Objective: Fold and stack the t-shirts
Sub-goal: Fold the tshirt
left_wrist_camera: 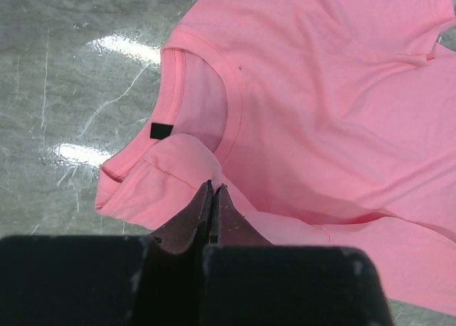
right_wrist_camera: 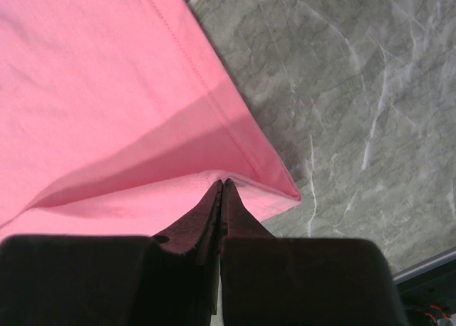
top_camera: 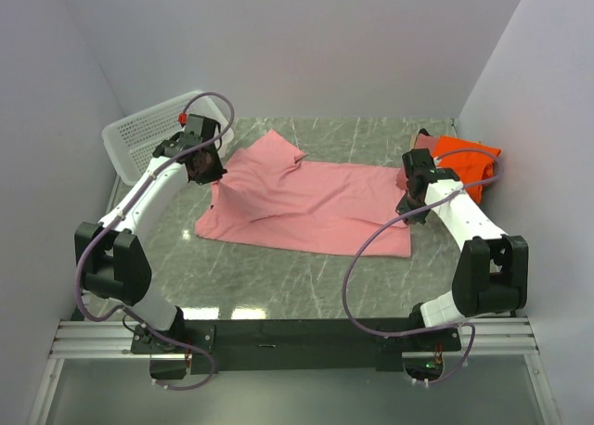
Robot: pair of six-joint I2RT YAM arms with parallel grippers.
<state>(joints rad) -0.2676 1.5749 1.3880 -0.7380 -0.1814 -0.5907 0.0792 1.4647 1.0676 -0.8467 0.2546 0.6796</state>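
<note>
Three t-shirts are seen on the grey marbled table [top_camera: 278, 286]. The light pink t-shirt [top_camera: 306, 207] is spread across the middle, mostly flat, with one sleeve turned up towards 12 o'clock.

The left gripper [left_wrist_camera: 212, 192] is placed at the shirt's 9 o'clock edge. Its jaws are pressed fully together, and a fold of pink cloth beside the collar [left_wrist_camera: 235, 105] is pinched between the tips. There the fabric is drawn up off the table into a small peak. A black label [left_wrist_camera: 161, 130] is shown inside the neckline, just beyond the pinched fold.

The right gripper [right_wrist_camera: 222, 187] is set at the shirt's 3 o'clock end. Its jaws are likewise closed tight, and the cloth near the corner of the hem [right_wrist_camera: 226, 98] is clamped in them, with the corner itself hanging free just to one side above the bare marble.

The bright orange t-shirt [top_camera: 473, 165] is bunched at the table's 2 o'clock corner, against the wall and well apart from the pink one. The dusty rose t-shirt [top_camera: 425, 143] is tucked beside it — only a small part is visible past the right arm.

A white perforated basket [top_camera: 139, 137] is tilted against the wall at 10 o'clock, behind the left arm.
</note>
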